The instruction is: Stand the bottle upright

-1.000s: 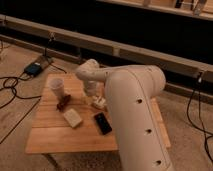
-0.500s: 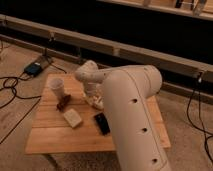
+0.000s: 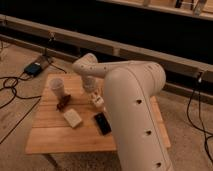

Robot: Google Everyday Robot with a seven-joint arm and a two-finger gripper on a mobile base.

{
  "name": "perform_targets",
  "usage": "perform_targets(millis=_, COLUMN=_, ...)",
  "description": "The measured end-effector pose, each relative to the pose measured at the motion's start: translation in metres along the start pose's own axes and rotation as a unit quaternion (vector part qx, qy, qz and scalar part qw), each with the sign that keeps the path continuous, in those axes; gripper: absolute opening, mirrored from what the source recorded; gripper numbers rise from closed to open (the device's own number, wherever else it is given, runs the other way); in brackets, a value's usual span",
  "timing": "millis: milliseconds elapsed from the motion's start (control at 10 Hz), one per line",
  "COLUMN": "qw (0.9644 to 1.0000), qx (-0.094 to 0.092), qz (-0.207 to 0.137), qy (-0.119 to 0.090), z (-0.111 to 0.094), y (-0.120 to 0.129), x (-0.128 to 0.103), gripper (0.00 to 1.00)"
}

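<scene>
Camera view shows almost no change over the last second. The gripper (image 3: pixel 94 95) stays low over the middle of the table (image 3: pixel 55 137), a little nearer the far edge than the near one, and it has risen slightly along with the thick white arm (image 3: pixel 132 100) in the foreground. The cup (image 3: pixel 56 86) by the far left corner, the small brown thing (image 3: pixel 62 104) in front of it, the white block (image 3: pixel 73 118) and the black phone (image 3: pixel 103 123) all lie where they did.

I read that small movement as the close work of the task, a grasp being made, rather than travel across the table.

The bottle (image 3: pixel 99 102) shows as a pale shape directly under the gripper, touching it or just beside it, between the far edge and the phone. The wrist covers part of it, so I cannot tell whether it lies on its side, tilts or already stands.

The gripper is nearly closed, but I cannot tell whether it holds the bottle, because it points down and away and the wrist hides its tip. Nothing else on the table touches it, and the phone, the nearest thing, lies clear of it toward the near edge.
</scene>
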Motion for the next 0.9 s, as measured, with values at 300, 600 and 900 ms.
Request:
perform_targets(millis=300, qw=0.9981, qx=-0.019, qz=0.059, qy=0.005, z=-0.041, y=-0.004, x=0.006, gripper=0.00)
perform_targets(millis=600, qw=0.9855, qx=-0.079, qz=0.149, qy=0.022, z=-0.072, y=-0.011, x=0.021, gripper=0.00)
perform_targets(millis=900, qw=0.9647, qx=-0.150, qz=0.213, qy=0.037, z=-0.087, y=-0.018, x=0.030, gripper=0.00)
